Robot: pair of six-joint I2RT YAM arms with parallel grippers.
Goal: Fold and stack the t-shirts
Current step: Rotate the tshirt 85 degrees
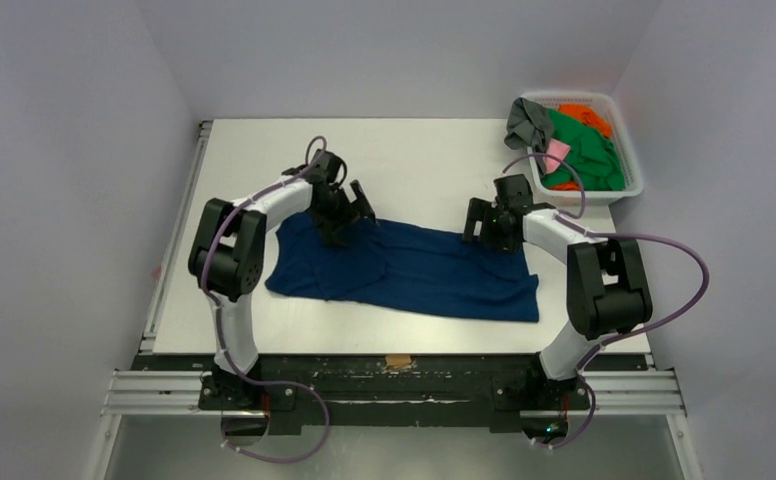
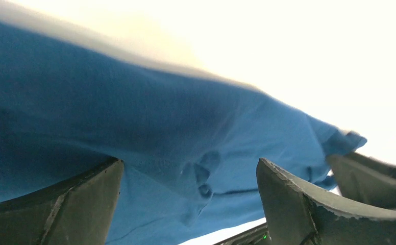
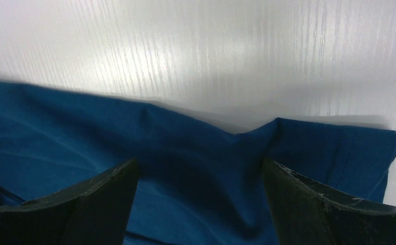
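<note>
A navy blue t-shirt (image 1: 414,275) lies spread across the middle of the white table, wrinkled, with its far edge under both grippers. My left gripper (image 1: 342,222) is at the shirt's far left edge. In the left wrist view (image 2: 188,168) its jaws stand wide apart with blue cloth (image 2: 109,112) between them. My right gripper (image 1: 489,232) is at the far right edge. In the right wrist view (image 3: 200,166) its jaws are open over a raised fold of the shirt (image 3: 83,132). No printed graphic shows.
A white mesh basket (image 1: 632,150) stands at the table's back right. It holds a green shirt (image 1: 589,150), an orange one (image 1: 586,115), a grey one (image 1: 527,120) over its left rim and a pink one (image 1: 559,150). Grey walls enclose the table.
</note>
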